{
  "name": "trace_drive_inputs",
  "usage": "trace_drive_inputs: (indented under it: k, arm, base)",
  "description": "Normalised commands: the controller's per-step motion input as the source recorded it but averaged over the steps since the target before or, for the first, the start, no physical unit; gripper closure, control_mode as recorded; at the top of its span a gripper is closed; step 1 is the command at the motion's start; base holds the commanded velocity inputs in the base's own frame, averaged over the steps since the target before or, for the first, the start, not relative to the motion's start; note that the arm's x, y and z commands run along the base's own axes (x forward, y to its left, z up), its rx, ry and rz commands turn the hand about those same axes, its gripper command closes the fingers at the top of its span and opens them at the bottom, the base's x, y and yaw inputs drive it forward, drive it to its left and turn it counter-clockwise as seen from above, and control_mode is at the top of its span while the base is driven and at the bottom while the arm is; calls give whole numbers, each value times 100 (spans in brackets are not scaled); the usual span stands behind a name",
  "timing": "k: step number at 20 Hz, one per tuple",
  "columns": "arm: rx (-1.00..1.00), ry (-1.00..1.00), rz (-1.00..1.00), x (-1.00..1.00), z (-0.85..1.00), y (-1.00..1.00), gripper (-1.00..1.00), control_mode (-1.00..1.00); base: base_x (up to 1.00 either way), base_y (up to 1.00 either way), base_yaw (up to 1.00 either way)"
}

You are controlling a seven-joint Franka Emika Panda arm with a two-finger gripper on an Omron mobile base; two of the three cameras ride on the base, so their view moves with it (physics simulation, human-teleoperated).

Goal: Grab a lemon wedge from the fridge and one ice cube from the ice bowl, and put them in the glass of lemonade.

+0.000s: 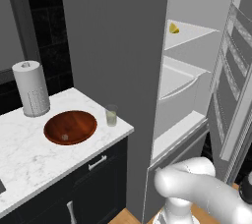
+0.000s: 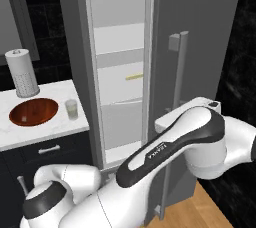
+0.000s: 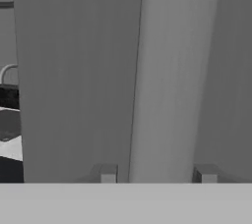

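Right, the tall grey fridge [image 1: 197,70] stands open in the left base view, so I judge the step in hand is pulling the fridge door further open by its handle. The tiny bright yellow lemon wedge [image 1: 173,28] sits on the upper pale shelf, at 1 o'clock in that view.

Claw state: in the hand view the gripper [image 3: 157,174] has its tips apart, on either side of the fridge door's grey bar handle. I can't tell whether it's grasping that handle or released.

To reach for the wedge well after that:
- back clear of the door edge first
- rise to shelf height, enter square to the opening
- spread wide, pinch the wedge low, since it's small and will likely skid

View differences:
- Left base view gives the wedge, plus the tiny pale ice cube [image 1: 64,137] in the glossy reddish-brown wooden bowl [image 1: 54,125] at 8 o'clock, with the small clear tumbler of lemonade [image 1: 111,115] just beside it at the bowl's 3 o'clock.
- Right base view gives the long vertical grey bar handle [image 2: 182,72] at 2 o'clock and a thin tan-yellow bar [image 2: 134,77] inside.
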Motion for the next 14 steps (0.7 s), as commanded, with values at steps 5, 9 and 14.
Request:
trace_drive_inputs:
  k: [5, 9, 14]
  arm:
    - [-6, -9, -22, -54, 67, 1, 100, -100]
    - [-9, 1, -41, -21, 9, -17, 100, -100]
    - [-6, 0, -38, -22, 0, -18, 100, -100]
  base:
    - [0, 0, 0]
    - [0, 0, 0]
    - [0, 0, 0]
